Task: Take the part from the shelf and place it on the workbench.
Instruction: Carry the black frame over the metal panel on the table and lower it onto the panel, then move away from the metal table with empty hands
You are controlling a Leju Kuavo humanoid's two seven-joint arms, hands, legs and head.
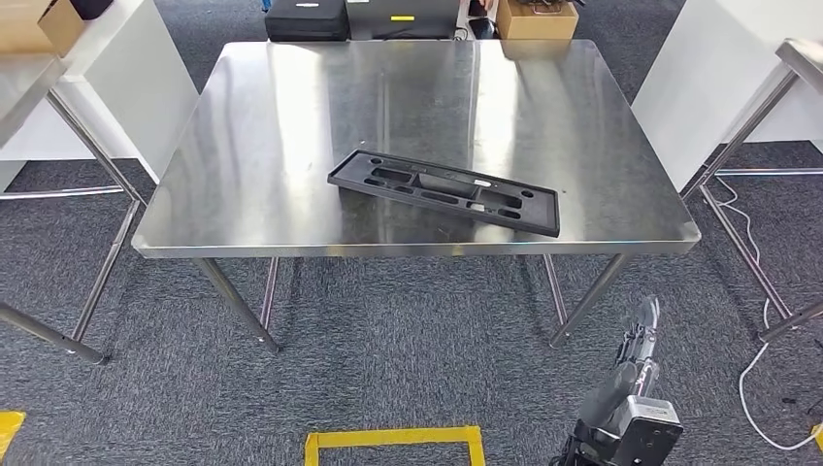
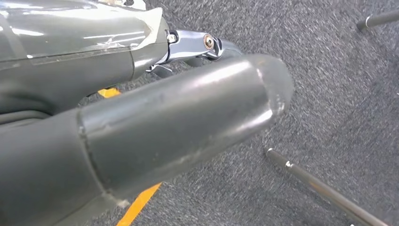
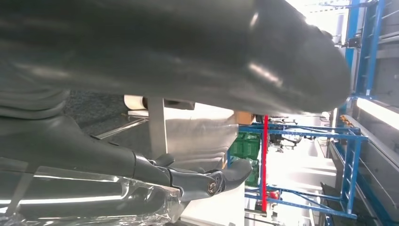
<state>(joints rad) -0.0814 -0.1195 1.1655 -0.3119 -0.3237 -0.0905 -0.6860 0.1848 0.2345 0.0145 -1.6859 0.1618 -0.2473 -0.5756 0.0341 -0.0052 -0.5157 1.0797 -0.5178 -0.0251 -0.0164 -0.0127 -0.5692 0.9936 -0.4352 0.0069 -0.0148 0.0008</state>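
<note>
The part, a long flat black plastic frame (image 1: 446, 191) with several cut-outs, lies at a slant on the steel workbench (image 1: 291, 116), near its front edge and right of centre. My right hand (image 1: 639, 335) hangs below the bench's front right corner, away from the part, fingers held straight and holding nothing. In the right wrist view that right hand (image 3: 188, 94) shows a thick thumb and a dark finger with nothing between them. My left hand (image 2: 155, 113) hangs over the grey carpet in the left wrist view, thumb stretched out, holding nothing.
Steel table legs (image 1: 238, 301) stand under the bench. Yellow floor tape (image 1: 393, 442) marks the carpet in front of me. Other steel tables (image 1: 19, 87) flank both sides. Black cases (image 1: 306, 19) and a cardboard box (image 1: 536, 19) sit behind the bench. A blue rack (image 3: 348, 141) appears in the right wrist view.
</note>
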